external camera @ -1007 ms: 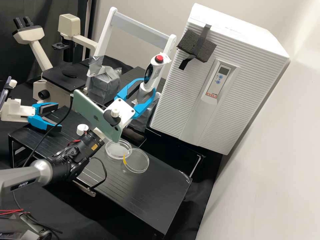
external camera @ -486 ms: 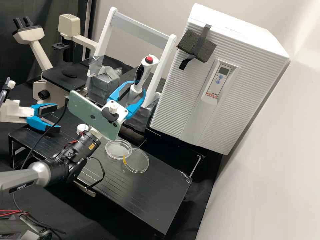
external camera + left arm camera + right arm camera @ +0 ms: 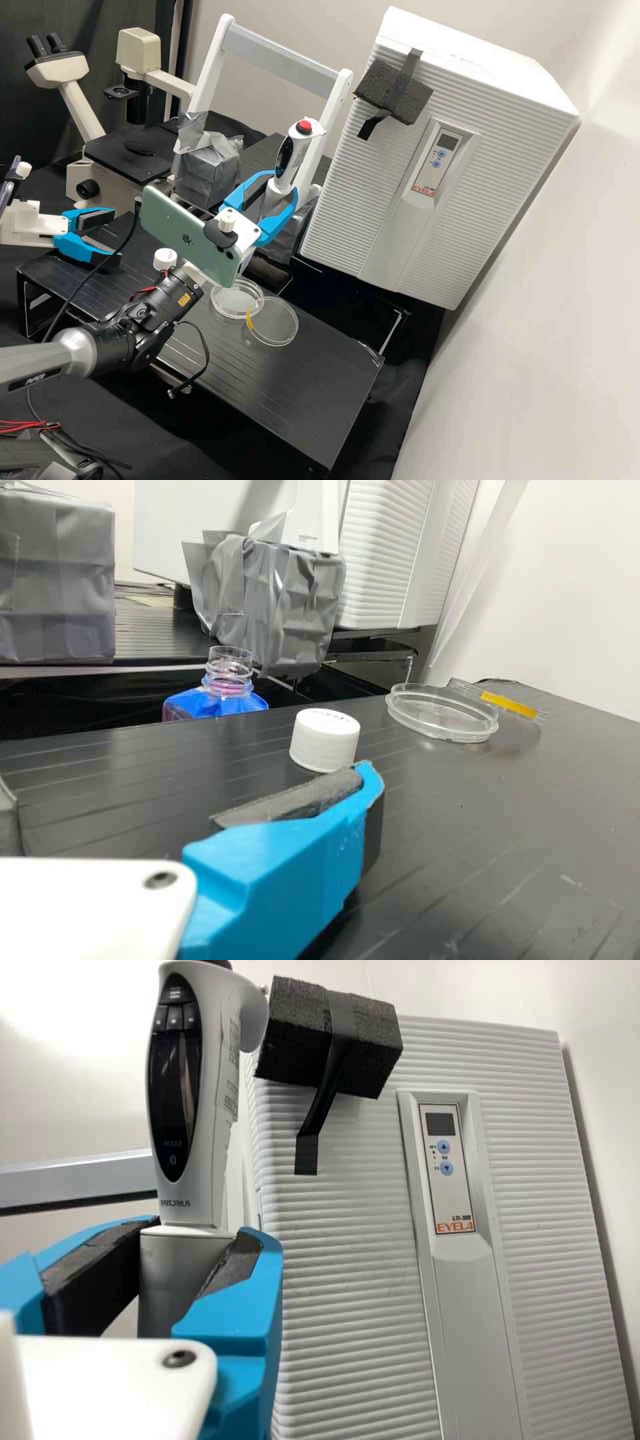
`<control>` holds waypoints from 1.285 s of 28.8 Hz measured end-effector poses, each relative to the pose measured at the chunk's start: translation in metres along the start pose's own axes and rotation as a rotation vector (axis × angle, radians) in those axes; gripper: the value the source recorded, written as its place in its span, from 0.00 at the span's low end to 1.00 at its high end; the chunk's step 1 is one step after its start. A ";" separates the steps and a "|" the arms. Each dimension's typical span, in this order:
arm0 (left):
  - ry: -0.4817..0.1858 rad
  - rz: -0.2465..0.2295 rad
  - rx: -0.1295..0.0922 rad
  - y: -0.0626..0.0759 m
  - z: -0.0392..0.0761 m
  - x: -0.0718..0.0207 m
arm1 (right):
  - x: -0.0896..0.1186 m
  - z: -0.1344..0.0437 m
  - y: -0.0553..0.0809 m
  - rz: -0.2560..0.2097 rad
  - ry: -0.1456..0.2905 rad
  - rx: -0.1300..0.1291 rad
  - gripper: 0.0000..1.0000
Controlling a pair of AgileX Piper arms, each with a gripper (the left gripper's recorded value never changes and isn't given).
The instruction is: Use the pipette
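Right gripper [image 3: 265, 203] clamps pipette [image 3: 288, 157] upright, 12 o'clock of dishes [image 3: 235, 299], likely for dispensing; left gripper [image 3: 92, 233] wide, empty.

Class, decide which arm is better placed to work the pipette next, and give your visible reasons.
Right, probably: the right gripper is shut on the pipette. The left gripper sits open and empty, well away from it.
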 end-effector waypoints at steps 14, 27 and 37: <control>0.003 0.002 0.000 0.000 -0.001 -0.0002 | -0.002 0.004 -0.001 -0.015 -0.032 -0.019 0.00; 0.067 0.111 -0.004 0.040 -0.031 -0.0156 | -0.002 0.002 -0.006 -0.037 -0.018 -0.012 0.00; 0.029 0.298 -0.015 0.096 -0.021 -0.0245 | 0.011 -0.010 -0.033 -0.158 0.042 0.015 0.00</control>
